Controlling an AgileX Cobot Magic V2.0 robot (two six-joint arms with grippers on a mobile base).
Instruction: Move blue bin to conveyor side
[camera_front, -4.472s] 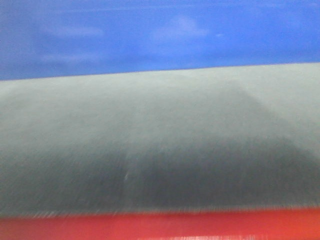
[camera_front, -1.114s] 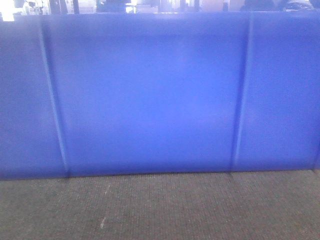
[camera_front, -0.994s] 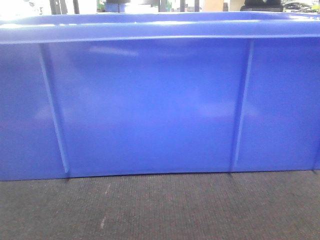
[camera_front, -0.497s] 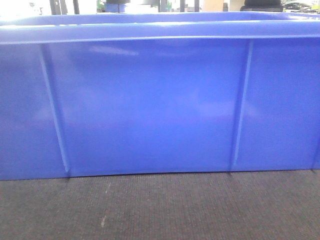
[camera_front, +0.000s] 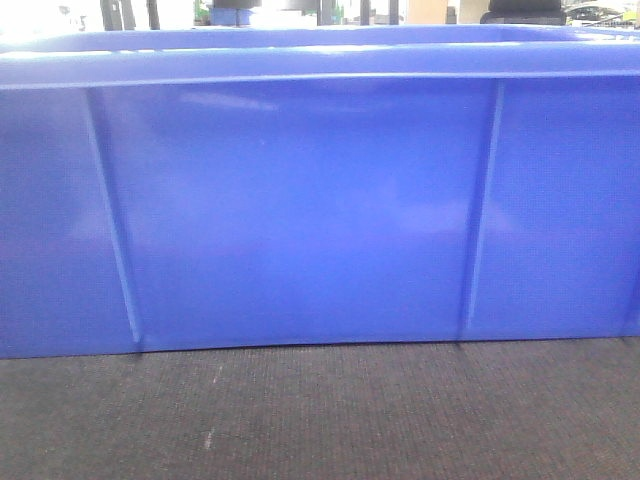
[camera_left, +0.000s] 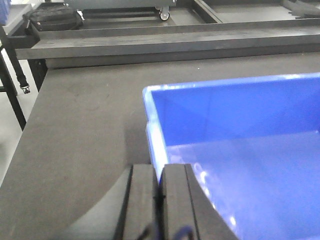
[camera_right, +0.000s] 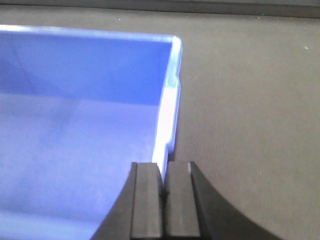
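I see the blue bin (camera_front: 300, 200) filling nearly the whole front view, its long ribbed wall square to the camera and its base resting on the conveyor (camera_front: 320, 420), the dark woven belt that runs along the bottom of that view. The bin sits upright, rolled rim level.

From the left wrist camera, my left claw (camera_left: 159, 200) comes in low over the belt and pinches the bin's left end rim: one black finger (camera_left: 142, 200) outside the wall, the other inside, pressed close with the blue rim between them. The right wrist camera shows the mirror of that: the right claw (camera_right: 164, 200) clamps the right end rim, one pad on each side of the wall. Both claws point along the short walls toward the far corners.

Beyond the bin in the left wrist view lies a dark metal rail (camera_left: 165, 45), and what I take to be a black bag (camera_left: 50, 17) at far left, though it is small.
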